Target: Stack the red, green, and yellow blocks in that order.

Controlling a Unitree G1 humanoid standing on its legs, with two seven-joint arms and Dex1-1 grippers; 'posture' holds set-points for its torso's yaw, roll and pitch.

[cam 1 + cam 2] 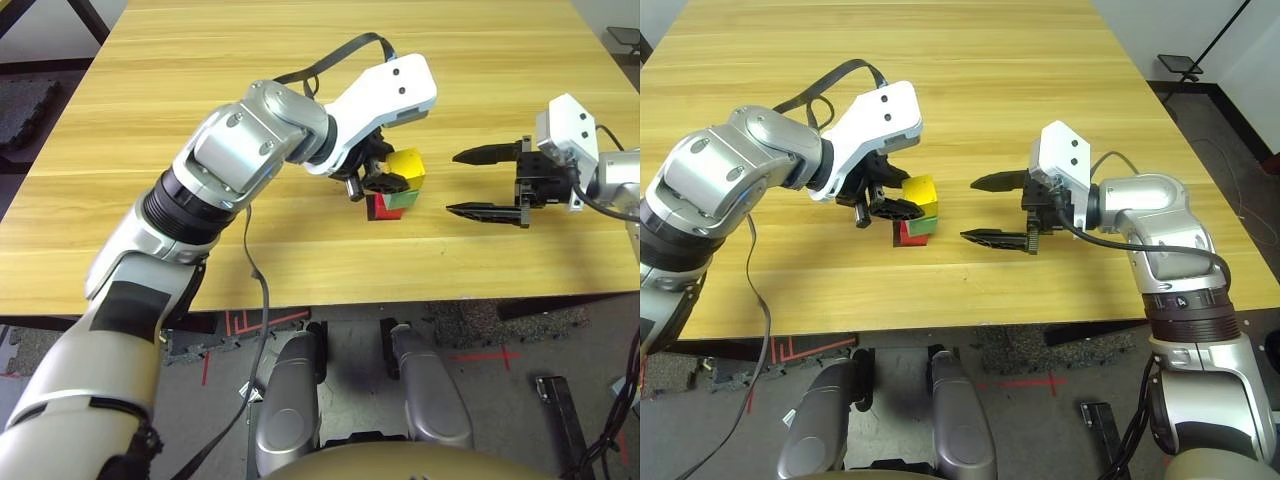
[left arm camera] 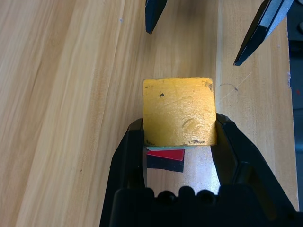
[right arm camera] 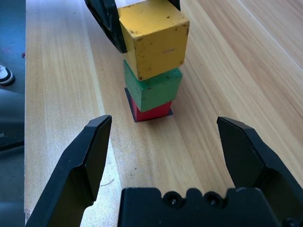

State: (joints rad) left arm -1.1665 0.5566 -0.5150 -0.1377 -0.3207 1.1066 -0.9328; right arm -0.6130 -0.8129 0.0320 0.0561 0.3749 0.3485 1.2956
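Note:
A red block (image 3: 150, 112) sits on a flat black square patch (image 2: 164, 163) near the table's front edge. On it rests the green block (image 3: 154, 90). The yellow block (image 3: 152, 35) is held just above, slightly skewed against the green one. My left gripper (image 2: 180, 124) is shut on the yellow block, one finger pressing on each side. To the right of the stack (image 1: 398, 190), my right gripper (image 1: 452, 183) stands open. It points at the stack from about a hand's width away, with nothing between its fingers.
The stack stands on a wooden table (image 1: 200, 60) with bare surface behind it and to both sides. The table's front edge (image 1: 400, 290) runs close in front of the stack, with floor below it.

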